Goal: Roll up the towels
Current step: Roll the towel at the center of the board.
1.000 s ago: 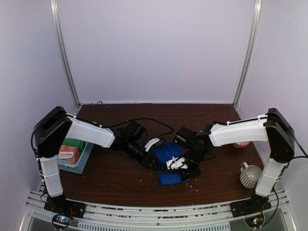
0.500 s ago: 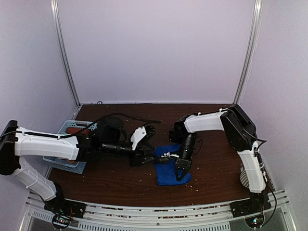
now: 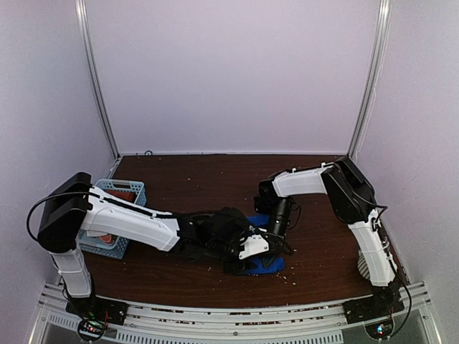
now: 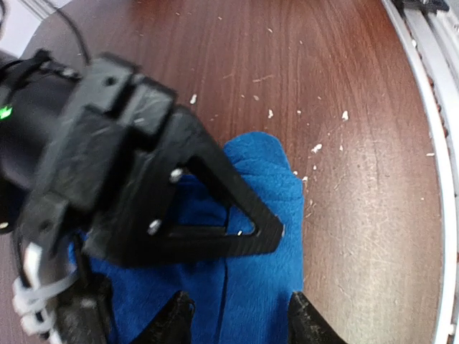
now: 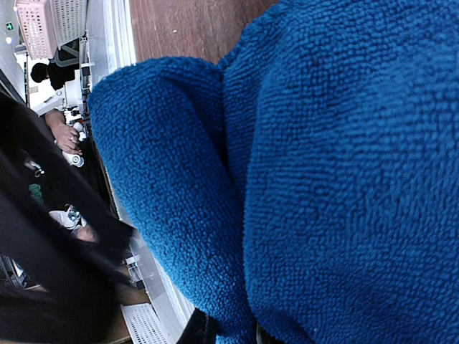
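Observation:
A royal blue towel (image 3: 267,265) lies bunched on the brown table near the front middle. In the left wrist view the towel (image 4: 258,186) lies below my left gripper (image 4: 240,319), whose fingers stand apart over it, open. My right gripper (image 4: 143,186) is the black body just beyond, down on the same towel. In the right wrist view the towel (image 5: 344,143) fills the frame in two thick folds, and my right gripper (image 5: 229,333) pinches a fold at the bottom edge. From above, the left gripper (image 3: 252,247) and right gripper (image 3: 276,231) meet over the towel.
A light blue basket (image 3: 133,188) stands at the left edge with orange and red cloth inside. A striped mug (image 3: 364,266) shows behind the right arm's base. White crumbs dot the table (image 4: 344,86). The metal front rail (image 4: 430,107) runs close to the towel.
My left arm has swung in over the towel from the left. My right gripper has stayed on the towel, and the flat towel now looks bunched and smaller.

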